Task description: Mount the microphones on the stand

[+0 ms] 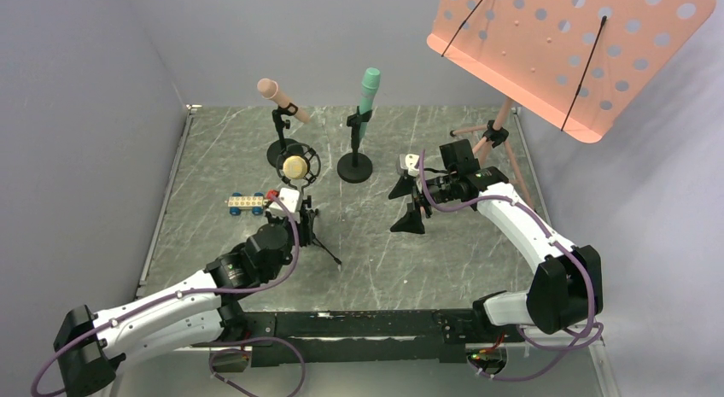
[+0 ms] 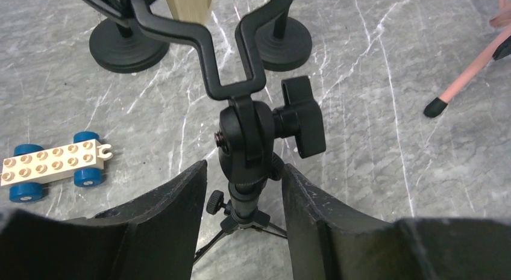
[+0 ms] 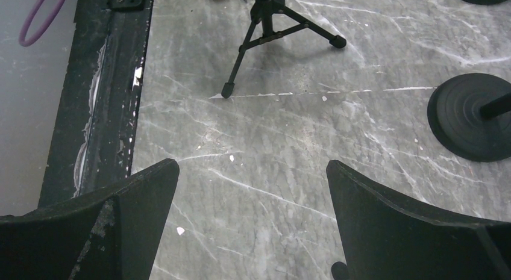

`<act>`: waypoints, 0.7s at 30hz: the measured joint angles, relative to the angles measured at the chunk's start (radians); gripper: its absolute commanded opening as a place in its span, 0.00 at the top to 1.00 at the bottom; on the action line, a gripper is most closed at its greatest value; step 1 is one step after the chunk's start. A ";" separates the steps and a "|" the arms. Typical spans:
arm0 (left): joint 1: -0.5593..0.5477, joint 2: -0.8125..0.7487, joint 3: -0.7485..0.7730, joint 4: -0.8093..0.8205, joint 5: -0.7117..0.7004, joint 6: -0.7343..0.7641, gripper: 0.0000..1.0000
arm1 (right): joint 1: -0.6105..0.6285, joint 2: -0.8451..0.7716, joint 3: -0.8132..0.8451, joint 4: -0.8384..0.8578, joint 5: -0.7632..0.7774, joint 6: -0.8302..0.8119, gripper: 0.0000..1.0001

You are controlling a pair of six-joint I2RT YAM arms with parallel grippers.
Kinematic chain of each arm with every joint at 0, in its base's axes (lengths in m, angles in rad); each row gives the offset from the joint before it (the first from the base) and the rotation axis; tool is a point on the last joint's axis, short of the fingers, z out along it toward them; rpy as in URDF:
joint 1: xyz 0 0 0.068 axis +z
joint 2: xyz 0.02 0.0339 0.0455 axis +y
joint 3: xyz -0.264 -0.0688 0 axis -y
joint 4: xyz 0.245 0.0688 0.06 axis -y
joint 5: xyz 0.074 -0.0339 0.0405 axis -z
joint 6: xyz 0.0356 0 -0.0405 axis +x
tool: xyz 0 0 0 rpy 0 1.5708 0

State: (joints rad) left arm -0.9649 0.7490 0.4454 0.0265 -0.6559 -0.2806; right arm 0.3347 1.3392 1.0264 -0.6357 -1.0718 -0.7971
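Observation:
The salmon-pink microphone (image 1: 277, 96) and the teal-green microphone (image 1: 369, 91) each sit tilted in a clip on a round-based stand. The pale yellow microphone (image 1: 294, 166) sits in the black cradle of a small tripod stand (image 1: 309, 226); its lower end shows at the top of the left wrist view (image 2: 191, 6). My left gripper (image 1: 299, 213) straddles the tripod stand's neck (image 2: 244, 141) just under the knob. Its jaws (image 2: 244, 171) are apart, both fingers clear of the neck. My right gripper (image 1: 408, 211) hangs open and empty (image 3: 253, 168) over bare table.
A toy block car with blue wheels (image 1: 246, 202) lies left of the tripod and also shows in the left wrist view (image 2: 54, 165). A salmon music stand (image 1: 572, 47) rises at the back right, with its legs (image 2: 464, 81) on the table. A round stand base (image 3: 476, 117) lies left of my right gripper.

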 measured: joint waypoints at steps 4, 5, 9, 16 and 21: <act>0.006 0.000 0.000 0.039 0.000 0.019 0.48 | -0.001 0.000 0.000 0.000 0.000 -0.001 0.00; 0.010 0.000 0.000 0.049 0.000 0.026 0.50 | -0.001 0.000 0.000 -0.001 0.000 -0.001 0.00; 0.031 0.001 0.000 0.087 0.005 0.041 0.59 | -0.001 0.001 0.000 -0.001 0.001 -0.004 0.00; 0.057 0.007 0.000 0.116 0.023 0.063 0.90 | -0.002 0.004 0.000 -0.006 0.011 -0.007 0.00; 0.063 -0.003 -0.004 0.114 0.042 0.094 1.00 | -0.004 0.004 0.000 -0.011 0.015 -0.008 0.00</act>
State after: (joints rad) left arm -0.9020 0.7464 0.4416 0.1406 -0.6144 -0.1864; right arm 0.3309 1.3430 1.0264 -0.6468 -1.0569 -0.8051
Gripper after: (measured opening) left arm 0.296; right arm 0.994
